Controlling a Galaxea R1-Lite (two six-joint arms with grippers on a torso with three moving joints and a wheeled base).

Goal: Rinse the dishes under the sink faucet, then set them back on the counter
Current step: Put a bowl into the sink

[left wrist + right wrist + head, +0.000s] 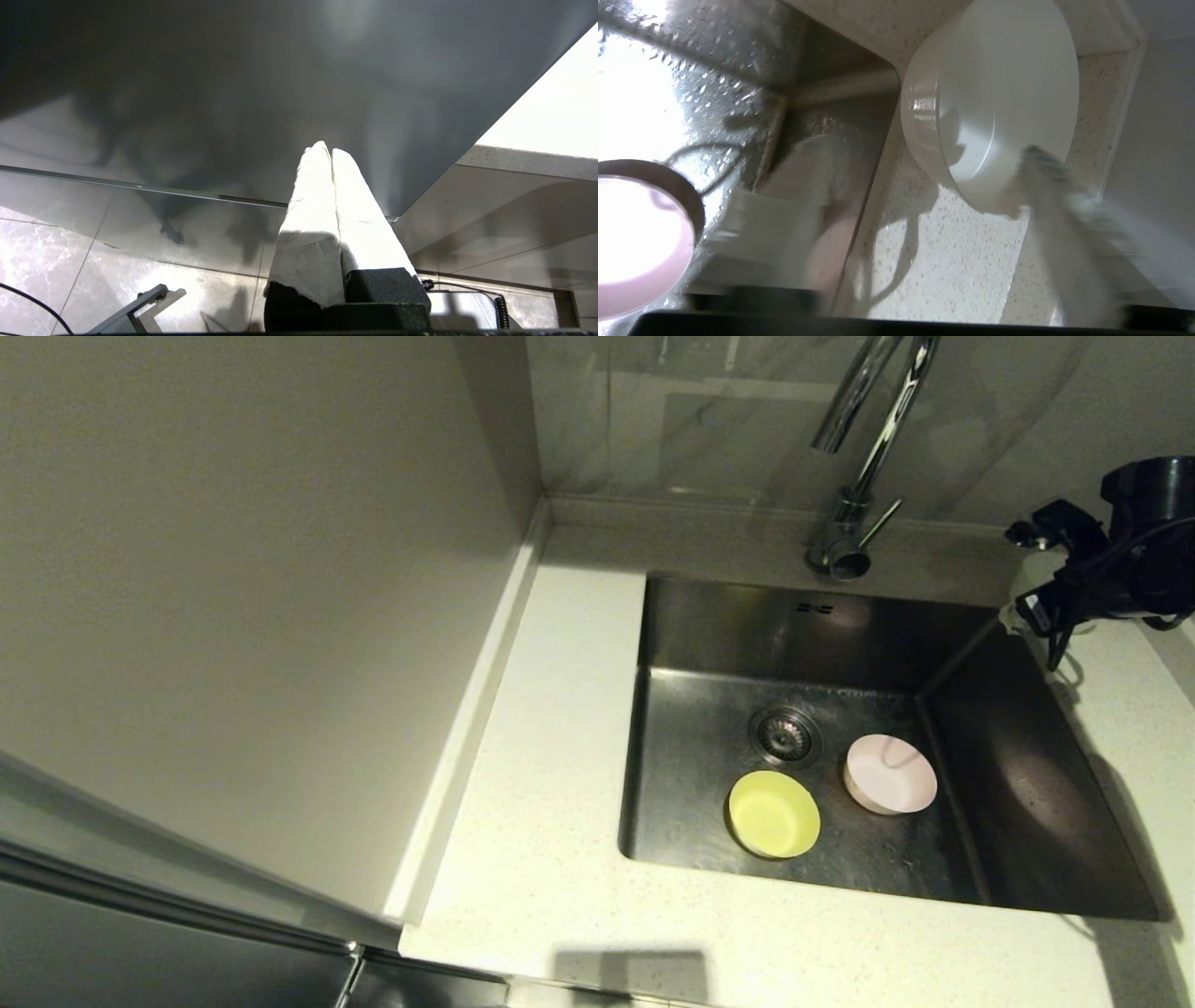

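No legible text, label, brand, number or sign on any surface.

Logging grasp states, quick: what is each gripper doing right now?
Left gripper: shut, holding nothing, parked off the counter.
Right gripper: holding the white bowl by its rim over the counter.

left gripper point(331, 151): white-wrapped fingers, black mounts | right arm point(1134, 537): black housing, black cables

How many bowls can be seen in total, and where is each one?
3. The yellow bowl and the pink bowl sit on the sink floor near the drain. The white bowl is in the right gripper, over the counter beside the sink.
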